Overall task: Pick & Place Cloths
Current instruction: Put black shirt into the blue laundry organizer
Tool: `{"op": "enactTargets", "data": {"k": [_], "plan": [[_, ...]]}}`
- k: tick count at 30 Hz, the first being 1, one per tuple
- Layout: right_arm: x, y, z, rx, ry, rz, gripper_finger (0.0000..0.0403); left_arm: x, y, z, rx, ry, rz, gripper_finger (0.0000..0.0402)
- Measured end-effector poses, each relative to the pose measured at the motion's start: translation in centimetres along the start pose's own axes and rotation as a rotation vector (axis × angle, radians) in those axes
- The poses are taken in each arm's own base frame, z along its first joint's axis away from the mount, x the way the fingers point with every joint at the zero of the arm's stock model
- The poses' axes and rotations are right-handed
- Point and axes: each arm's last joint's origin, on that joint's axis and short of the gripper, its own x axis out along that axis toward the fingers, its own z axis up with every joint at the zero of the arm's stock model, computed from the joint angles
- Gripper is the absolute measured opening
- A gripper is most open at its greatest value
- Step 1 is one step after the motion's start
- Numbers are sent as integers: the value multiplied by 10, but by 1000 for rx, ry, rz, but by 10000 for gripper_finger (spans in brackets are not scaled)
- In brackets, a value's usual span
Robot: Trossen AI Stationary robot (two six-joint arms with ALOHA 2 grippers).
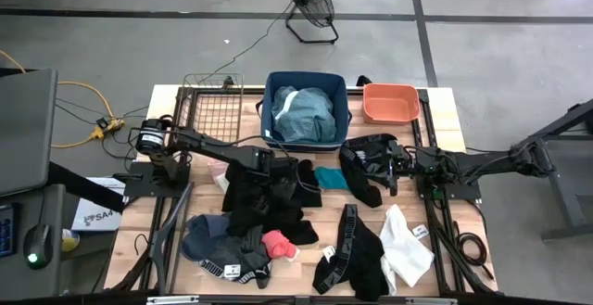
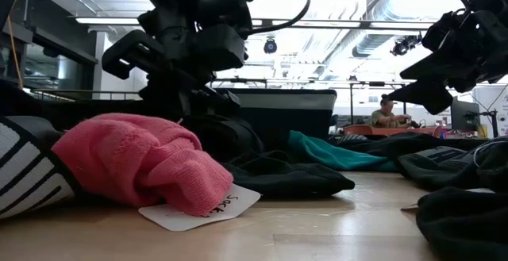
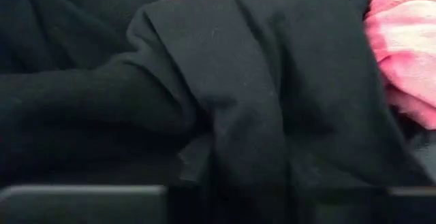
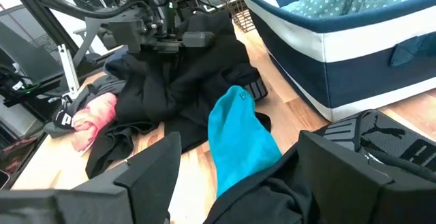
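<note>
Pressing down into the black cloth (image 1: 264, 192) heaped mid-counter, the left pincer (image 1: 289, 168) looks to be pinching its folds, though I cannot tell for sure; next, lift toward the blue bin (image 1: 307, 136), while the right pincer (image 1: 382, 166) waits spread.

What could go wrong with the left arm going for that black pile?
The left end effector is down in the black pile, where garments overlap, so a lift may drag up several at once. The pink cloth touches the pile and could get pulled along. The teal cloth lies close too.
</note>
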Motion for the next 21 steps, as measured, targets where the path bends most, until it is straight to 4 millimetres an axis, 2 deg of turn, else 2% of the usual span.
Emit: {"op": "enactTargets", "data": {"k": [3,4,7,10,16,21], "plan": [[0,0,0,0,1,0,287,0,0,0,12,1,-4,26],[0,0,0,0,0,0,287,0,0,0,17,1,-5,19],[0,0,0,0,0,0,287,0,0,0,18,3,-6,18],[0,0,0,0,0,0,287,-9,-3,3,9,35,0,17],[0,0,0,0,0,0,287,-49,-12,21,12,139,113,17],[0,0,0,0,1,0,287,-90,-26,44,47,138,195,17]]}}
